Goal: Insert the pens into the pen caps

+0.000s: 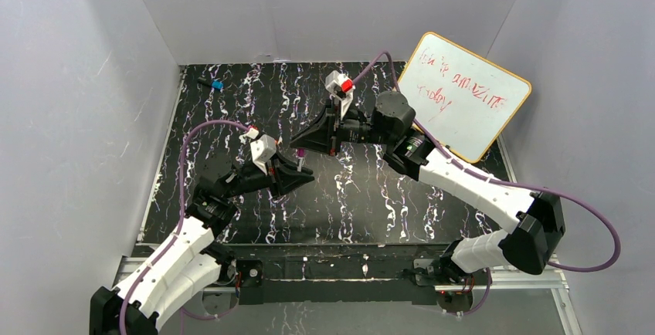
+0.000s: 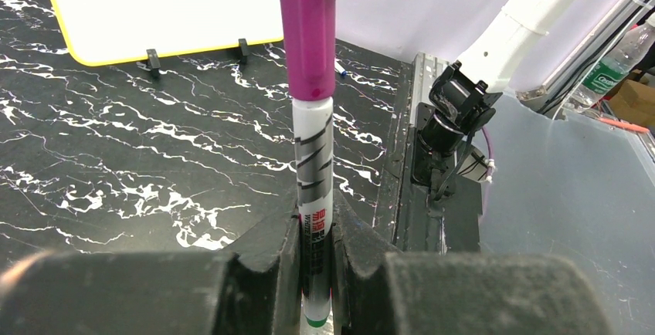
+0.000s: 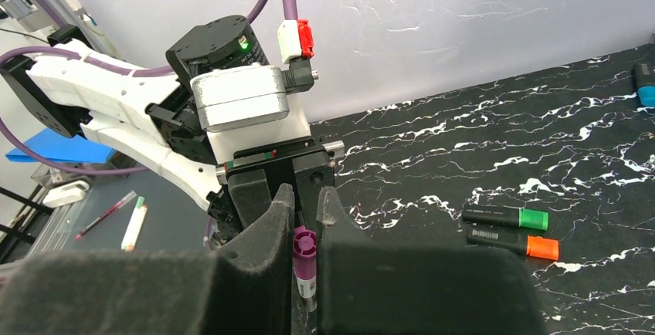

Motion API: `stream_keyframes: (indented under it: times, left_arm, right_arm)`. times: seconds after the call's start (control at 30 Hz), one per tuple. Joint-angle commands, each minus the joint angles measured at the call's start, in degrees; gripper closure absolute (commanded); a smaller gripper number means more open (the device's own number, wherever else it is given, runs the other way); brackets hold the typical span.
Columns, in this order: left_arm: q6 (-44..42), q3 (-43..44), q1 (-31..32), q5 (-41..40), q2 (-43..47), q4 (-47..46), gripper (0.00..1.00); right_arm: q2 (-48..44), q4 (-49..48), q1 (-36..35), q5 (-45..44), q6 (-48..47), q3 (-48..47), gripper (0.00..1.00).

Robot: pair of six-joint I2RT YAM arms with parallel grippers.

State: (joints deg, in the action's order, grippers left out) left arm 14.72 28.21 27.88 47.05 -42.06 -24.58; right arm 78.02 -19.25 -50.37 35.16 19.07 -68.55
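Two markers are laid side by side on the marbled table (image 3: 479,150): green-tipped marker (image 3: 506,217), orange-tipped marker (image 3: 511,241). A whiteboard (image 1: 473,96) is propped at back right. White pen (image 2: 313,165): grey-patterned barrel, held roughly upright over mid-table, clamped by the left gripper (image 2: 315,223). The purple cap (image 3: 303,246) on its upper end is pinched by the right gripper (image 3: 306,204).

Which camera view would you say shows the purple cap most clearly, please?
The left wrist view: the purple cap stands large and sharp over the white pen. The right wrist view shows only its end inside the right gripper; the top view shows a tiny speck.
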Motion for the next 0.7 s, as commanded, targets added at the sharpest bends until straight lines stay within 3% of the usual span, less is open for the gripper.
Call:
stream_keyframes:
  times: [0.0, 0.17, 0.4, 0.67]
  left_arm:
    - [-0.2, 4.6, 0.1, -0.4, 0.9, -3.6, 1.00]
    - [3.9, 9.1, 0.1, 0.4, -1.6, -8.8, 1.00]
    - [5.4, 16.2, 0.1, 0.8, -2.3, -8.3, 1.00]
    - [-0.9, 24.2, 0.1, 1.5, -3.3, 1.7, 1.00]
  right_arm:
    - [-1.6, -1.7, 0.1, -0.3, -0.5, 1.8, 0.99]
    - [-1.4, -2.6, 0.0, -0.7, 0.1, 2.7, 0.99]
    - [-1.4, -2.8, -0.3, -0.4, 0.1, 4.2, 0.99]
    - [-0.8, 0.0, -2.1, 0.4, -1.4, 5.1, 0.99]
